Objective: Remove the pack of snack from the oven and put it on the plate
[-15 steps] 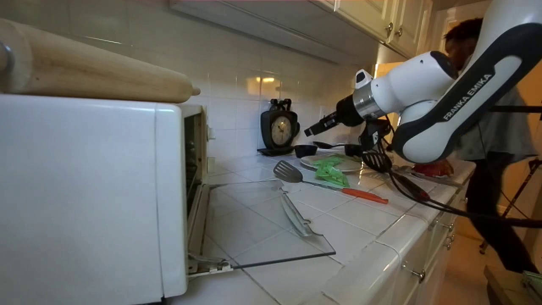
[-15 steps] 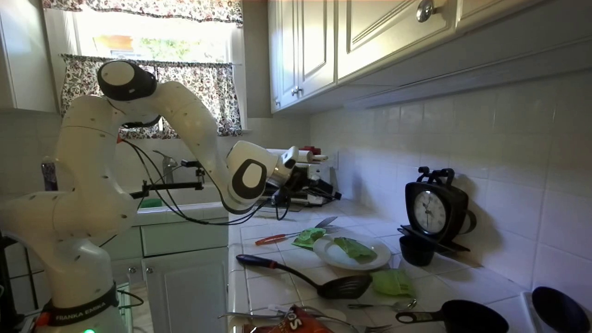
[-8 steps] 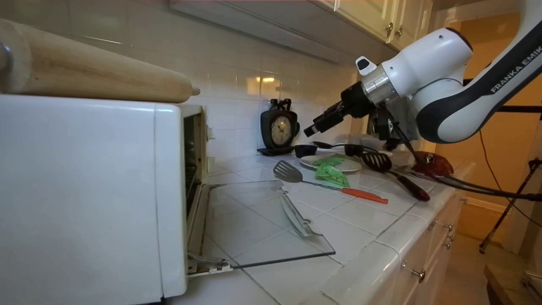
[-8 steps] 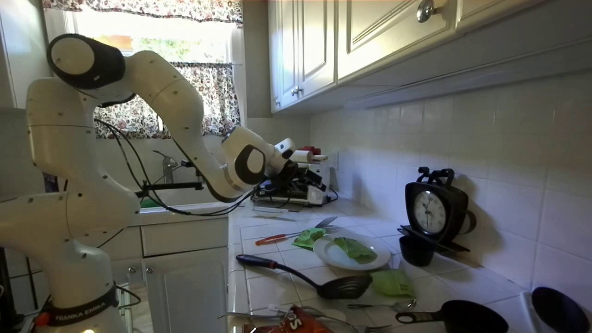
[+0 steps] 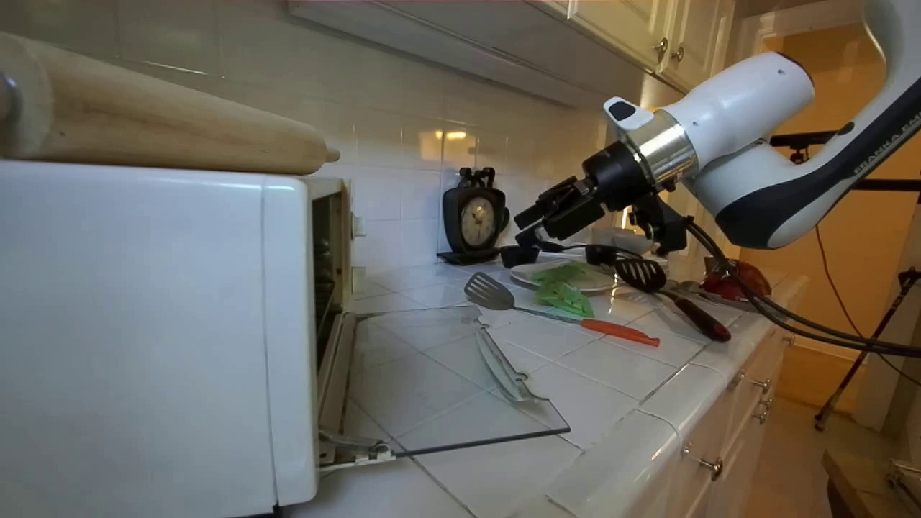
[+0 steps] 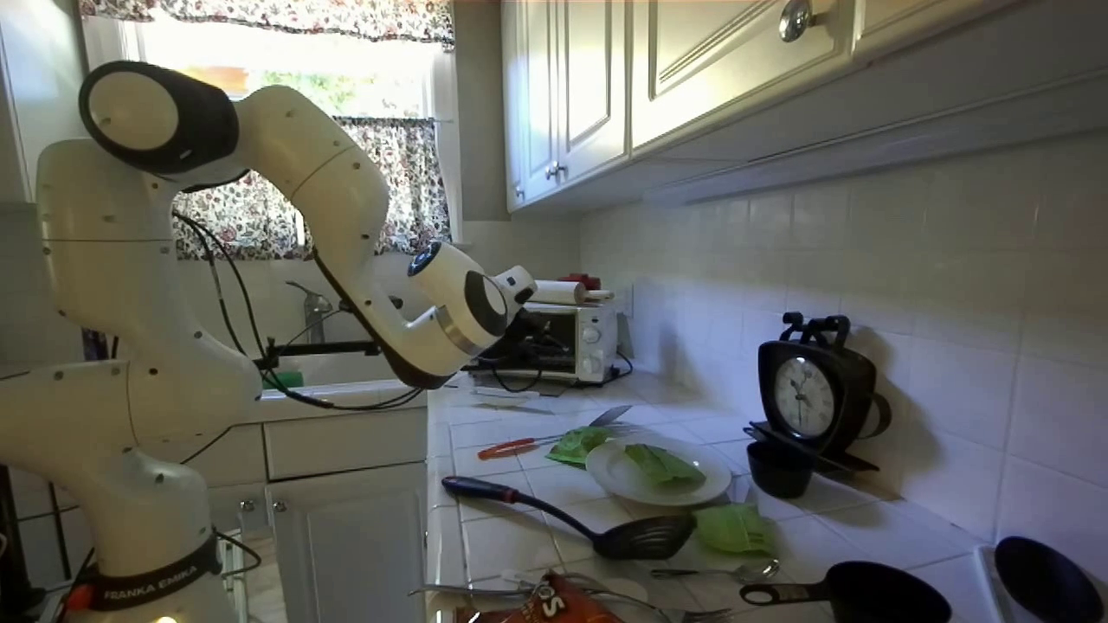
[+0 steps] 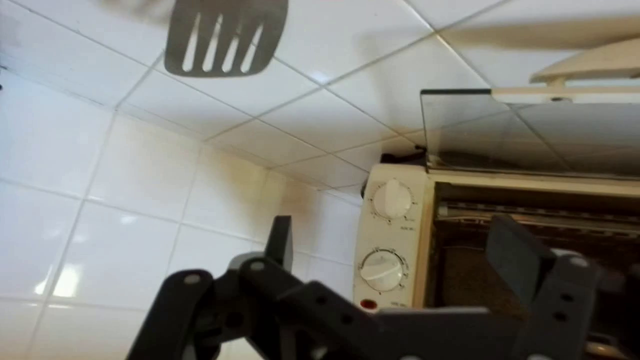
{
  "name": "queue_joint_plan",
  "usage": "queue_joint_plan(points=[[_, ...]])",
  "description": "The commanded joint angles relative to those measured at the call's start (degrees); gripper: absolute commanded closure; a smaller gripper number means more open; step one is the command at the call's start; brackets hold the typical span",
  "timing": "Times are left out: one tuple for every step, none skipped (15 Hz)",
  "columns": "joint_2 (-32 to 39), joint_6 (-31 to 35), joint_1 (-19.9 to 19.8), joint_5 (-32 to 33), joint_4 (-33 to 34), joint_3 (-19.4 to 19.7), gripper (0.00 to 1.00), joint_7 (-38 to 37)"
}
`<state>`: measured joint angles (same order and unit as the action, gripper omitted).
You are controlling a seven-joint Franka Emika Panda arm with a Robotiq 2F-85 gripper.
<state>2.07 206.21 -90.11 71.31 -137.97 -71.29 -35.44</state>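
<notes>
Hanging over the counter [image 5: 597,370], jaws spread wide

The jaws stand well apart; in the wrist view they flank the knobs [image 7: 393,199] of the oven [image 5: 137,324], whose glass door [image 5: 432,381] is down and whose inside is too dark to read. In an exterior view one green packet [image 6: 666,465] lies on the plate [image 6: 609,472], a second packet [image 6: 578,446] just beside that plate, a third packet [image 6: 734,529] near its opposite edge; which is the task's, I cannot tell.
</notes>
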Motion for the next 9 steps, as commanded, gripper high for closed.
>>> queue_joint_plan(points=[[-8.4, 7.8, -1.7, 9.8, 3.5, 0.0, 0.0, -12.6], [-10.4, 10.0, -1.2, 12.6, 4.4, 1.0, 0.0, -16.3], [-12.5, 12.8, -0.7, 15.0, 5.2, 2.3, 0.0, -19.5], [-15.0, 15.9, 0.1, 17.2, 5.9, 3.8, 0.0, -22.8], [-18.7, 19.0, 0.9, 18.1, 6.7, 5.7, 0.0, -26.1], [-9.9, 14.1, -0.1, 14.3, 4.8, 2.6, 0.0, -17.8], [-12.1, 16.3, 0.2, 15.5, 5.4, 3.8, 0.0, -20.2], [-14.2, 17.4, 0.4, 15.8, 5.8, 4.5, 0.0, -21.7], [-15.5, 17.8, 0.5, 15.8, 6.0, 4.7, 0.0, -22.5]])
